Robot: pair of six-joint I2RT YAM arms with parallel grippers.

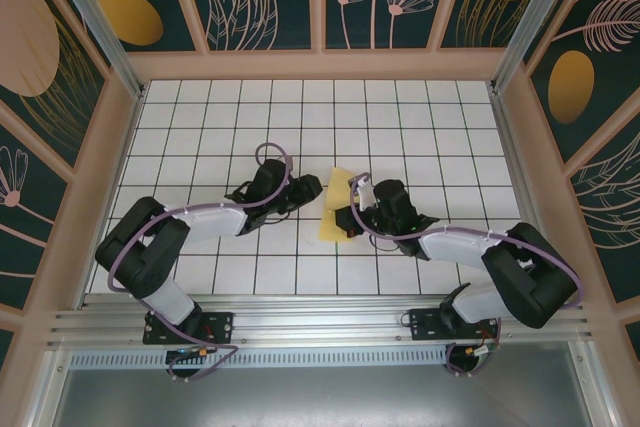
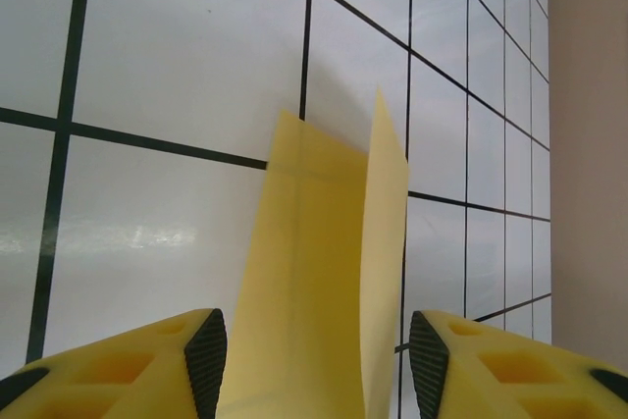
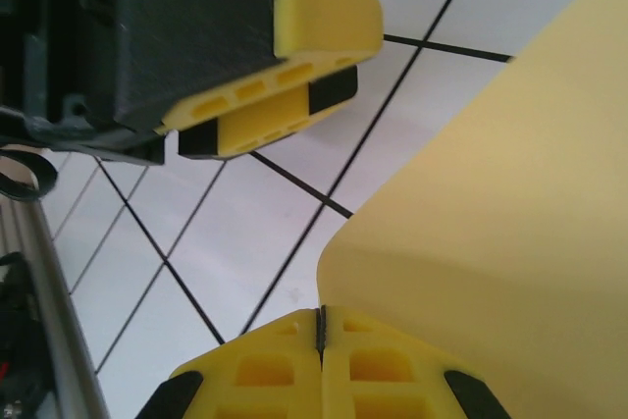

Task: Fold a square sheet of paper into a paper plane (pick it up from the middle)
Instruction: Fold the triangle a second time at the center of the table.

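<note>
On the white gridded worktop [image 1: 200, 127], right pincer [image 3: 322, 321] pinches the thin yellow paper square [image 2: 314, 242]; left pincer [image 2: 316, 350], half-open, is still short of it.

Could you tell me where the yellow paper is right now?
In the top view the yellow paper sits mid-table between the left hand and the right hand, which pinches its edge.

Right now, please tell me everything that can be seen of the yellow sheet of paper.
The yellow sheet is thin, plain paper without print, on the tiled table, near its middle. It is partly folded: one flap stands up. The right gripper is shut, seemingly pinching its edge; the left gripper is open, its fingers short of the sheet.
</note>
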